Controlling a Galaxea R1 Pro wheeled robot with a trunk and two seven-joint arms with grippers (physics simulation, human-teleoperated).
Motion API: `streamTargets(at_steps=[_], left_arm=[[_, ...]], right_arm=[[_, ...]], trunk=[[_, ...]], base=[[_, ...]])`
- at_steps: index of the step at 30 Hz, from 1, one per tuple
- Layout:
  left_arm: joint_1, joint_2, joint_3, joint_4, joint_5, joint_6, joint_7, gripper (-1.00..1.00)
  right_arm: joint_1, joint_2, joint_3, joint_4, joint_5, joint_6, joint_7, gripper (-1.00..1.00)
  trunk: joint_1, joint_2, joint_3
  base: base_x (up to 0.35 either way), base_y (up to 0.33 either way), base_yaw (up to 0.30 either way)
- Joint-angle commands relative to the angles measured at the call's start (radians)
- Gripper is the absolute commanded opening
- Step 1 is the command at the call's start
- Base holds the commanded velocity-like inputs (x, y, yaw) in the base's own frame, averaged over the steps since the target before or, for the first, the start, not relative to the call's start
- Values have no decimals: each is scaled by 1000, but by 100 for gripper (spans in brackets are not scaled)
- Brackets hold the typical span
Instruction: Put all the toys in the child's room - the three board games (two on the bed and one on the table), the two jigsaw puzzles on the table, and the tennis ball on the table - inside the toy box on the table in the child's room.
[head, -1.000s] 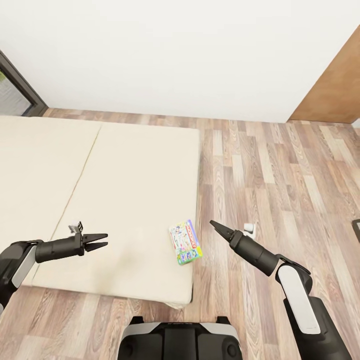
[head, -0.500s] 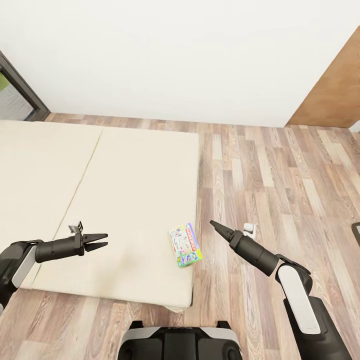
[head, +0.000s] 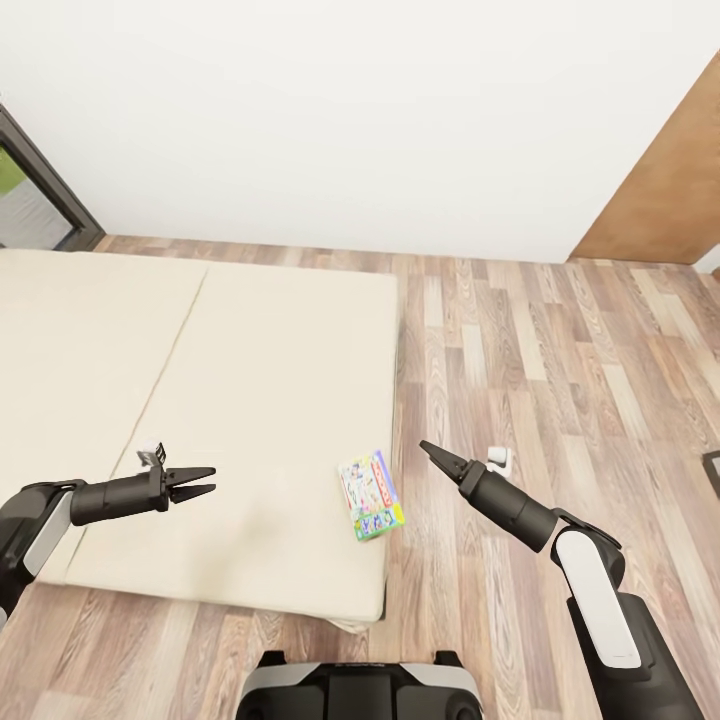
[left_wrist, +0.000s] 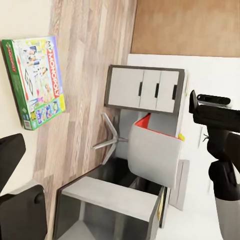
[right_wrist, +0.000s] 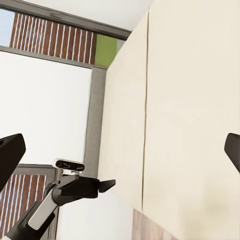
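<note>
Board game (head: 371, 494) lying at the bed (head: 200, 400) corner, long axis pointing away; nearer right gripper (head: 428, 450) open, left gripper (head: 200, 481) slightly open.

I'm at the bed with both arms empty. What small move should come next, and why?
Probably bring the right gripper down and left toward the board game. The box lies flat near the bed edge, just left of that gripper, with nothing on it. The left gripper hovers farther off over bare mattress, jaws parted.
</note>
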Motion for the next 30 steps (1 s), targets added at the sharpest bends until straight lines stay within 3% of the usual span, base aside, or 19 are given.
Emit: streamTargets(at_steps=[1,30], left_arm=[[0,0,0,0,3,9,-1,100],[0,0,0,0,3,9,-1,100]], right_arm=[[-1,0,-1,0,-2,7,2,100],[-1,0,-1,0,-2,7,2,100]], trunk=[[1,-1,0],[1,-1,48]], base=[[0,0,0],[0,0,0]])
